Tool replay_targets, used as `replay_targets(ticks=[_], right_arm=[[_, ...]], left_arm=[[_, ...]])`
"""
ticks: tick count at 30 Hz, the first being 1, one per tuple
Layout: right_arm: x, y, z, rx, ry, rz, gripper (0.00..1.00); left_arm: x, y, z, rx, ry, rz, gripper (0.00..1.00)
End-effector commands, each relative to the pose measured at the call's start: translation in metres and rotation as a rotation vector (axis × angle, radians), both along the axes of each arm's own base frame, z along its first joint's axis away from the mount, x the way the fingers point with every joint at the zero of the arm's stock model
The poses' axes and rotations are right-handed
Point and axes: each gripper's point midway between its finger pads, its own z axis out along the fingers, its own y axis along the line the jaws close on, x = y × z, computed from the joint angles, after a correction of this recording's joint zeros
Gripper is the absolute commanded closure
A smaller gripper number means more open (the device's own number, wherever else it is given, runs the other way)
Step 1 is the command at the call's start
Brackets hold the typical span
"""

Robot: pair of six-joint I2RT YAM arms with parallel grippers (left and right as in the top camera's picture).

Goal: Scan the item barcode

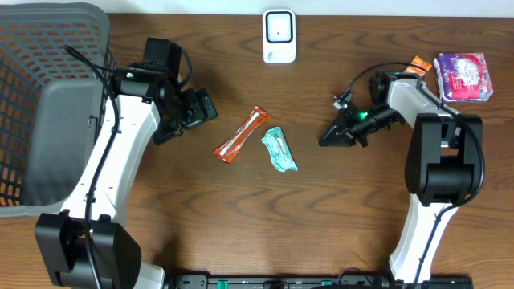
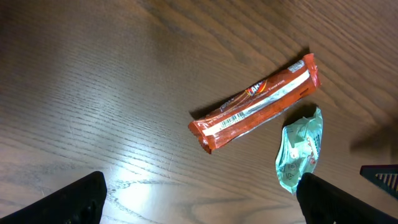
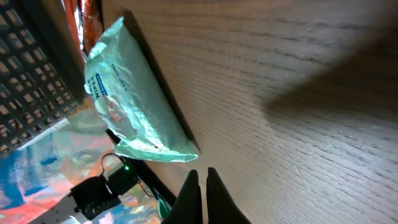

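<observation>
Because the orange snack bar [image 1: 242, 134] is a thin foil wrapper, it should be light, crinkly and slick, and would bend if pinched at one end; a hold across its narrow middle looks surest. It lies mid-frame on the counter [image 1: 201, 217], barcode up, just beside a teal packet [image 1: 279, 150]. The left gripper [image 1: 197, 108] stands wide apart; the right gripper [image 1: 331, 136] is pressed together, empty.

The orange snack bar [image 1: 242, 134] lies flat and diagonal in the middle, its barcode [image 2: 230, 119] facing up. A crumpled teal packet [image 1: 279, 150] lies just right of it. The white scanner [image 1: 279, 36] is at the far side.
</observation>
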Motion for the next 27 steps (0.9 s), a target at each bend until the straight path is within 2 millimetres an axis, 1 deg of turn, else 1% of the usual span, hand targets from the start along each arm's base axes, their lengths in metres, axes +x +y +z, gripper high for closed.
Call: replay_targets(ticks=[1, 3, 6, 9, 11, 13, 14, 15, 16, 17, 23, 26, 27], right_arm=[[-0.005, 0.012, -0.002, -0.004, -0.003, 0.045, 0.98], [-0.006, 0.021, 0.001, 0.002, -0.037, 0.092, 0.98], [-0.001, 0.029, 0.009, -0.048, -0.086, 0.145, 0.95], [0.011, 0.031, 0.026, -0.142, -0.145, 0.168, 0.94], [0.016, 0.031, 0.039, -0.228, -0.188, 0.181, 0.91], [0.019, 0.029, 0.048, -0.326, -0.228, 0.194, 0.86], [0.019, 0.029, 0.05, -0.372, -0.241, 0.197, 0.8], [0.019, 0.029, 0.052, -0.427, -0.254, 0.199, 0.68], [0.017, 0.029, 0.052, -0.479, -0.264, 0.206, 0.64], [0.016, 0.03, 0.05, -0.522, -0.27, 0.216, 0.62], [0.01, 0.038, 0.035, -0.782, -0.311, 0.238, 0.59], [0.011, 0.047, 0.033, -0.885, -0.363, 0.228, 0.5], [0.011, 0.053, 0.033, -0.895, -0.38, 0.229, 0.46]], left_arm=[[0.002, 0.002, 0.001, 0.012, -0.002, -0.002, 0.02], [0.002, 0.002, 0.001, 0.012, -0.002, -0.002, 0.02], [0.002, 0.002, 0.001, 0.011, -0.002, -0.002, 0.02], [0.002, 0.002, 0.001, 0.012, -0.002, -0.002, 0.02], [0.002, 0.002, 0.001, 0.012, -0.002, -0.001, 0.02], [0.002, 0.002, 0.001, 0.012, -0.002, -0.002, 0.02], [0.002, 0.002, 0.001, 0.012, -0.002, -0.001, 0.02], [0.002, 0.002, 0.001, 0.012, -0.002, -0.002, 0.02], [0.002, 0.002, 0.001, 0.012, -0.002, -0.002, 0.02], [0.002, 0.002, 0.001, 0.011, -0.002, -0.002, 0.02], [0.002, 0.002, 0.001, 0.012, -0.002, -0.002, 0.02], [0.002, 0.002, 0.001, 0.012, -0.002, -0.002, 0.02], [0.002, 0.002, 0.001, 0.011, -0.002, -0.002, 0.02]])
